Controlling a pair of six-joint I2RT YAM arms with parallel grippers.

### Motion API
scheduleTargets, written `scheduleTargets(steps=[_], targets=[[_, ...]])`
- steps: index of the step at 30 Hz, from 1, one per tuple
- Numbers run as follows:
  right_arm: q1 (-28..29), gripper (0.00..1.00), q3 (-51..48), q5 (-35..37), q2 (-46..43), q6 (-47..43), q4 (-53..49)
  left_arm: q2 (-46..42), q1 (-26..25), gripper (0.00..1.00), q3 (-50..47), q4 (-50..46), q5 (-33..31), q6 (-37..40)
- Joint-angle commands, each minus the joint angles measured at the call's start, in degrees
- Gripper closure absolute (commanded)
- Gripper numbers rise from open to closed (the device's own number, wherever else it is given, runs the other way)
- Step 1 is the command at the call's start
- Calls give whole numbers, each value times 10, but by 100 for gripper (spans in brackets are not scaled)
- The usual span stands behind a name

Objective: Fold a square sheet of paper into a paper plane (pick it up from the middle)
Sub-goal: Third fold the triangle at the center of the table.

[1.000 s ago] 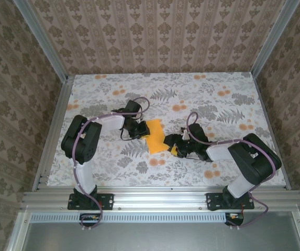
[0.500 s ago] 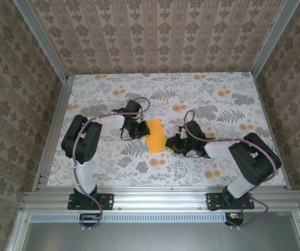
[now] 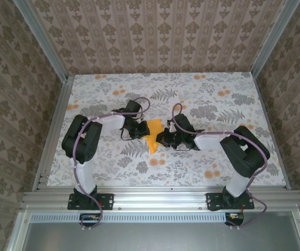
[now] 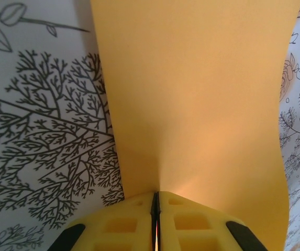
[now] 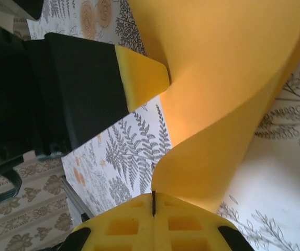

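Note:
The bright-orange square sheet of paper (image 3: 153, 135) lies curled over between both arms at the middle of the table. My left gripper (image 3: 142, 131) is shut on its left edge; in the left wrist view the sheet (image 4: 202, 94) runs away from the closed yellow fingers (image 4: 113, 222). My right gripper (image 3: 162, 137) is shut on the opposite edge. In the right wrist view the sheet (image 5: 228, 78) bows up in a curve from my yellow fingers (image 5: 191, 222), and the left gripper's yellow fingertip (image 5: 142, 76) pinches its far side. No paper plane shape shows.
The table (image 3: 223, 167) has a white cloth printed with grey ferns and small orange flowers. Aluminium rails (image 3: 53, 130) and patterned walls close it in on three sides. Open cloth lies all round the two grippers.
My right gripper has moved left towards the left gripper with its edge of the paper, so the flat sheet has bowed and looks narrower from above. The left gripper stayed put.

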Motion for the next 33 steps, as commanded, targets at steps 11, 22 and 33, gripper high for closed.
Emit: scheduleTargets(steps=[11,22,33], targets=[[3,94,28,16,45,-13,-33,-19,12,76,26,-9,-12,26],[4,94,42,-2,56,-4,-10,41,4,85,43,-38,-37,34],[7,93,73,-1,91,-2,-5,48,-4,88,45,-43,-35,39]])
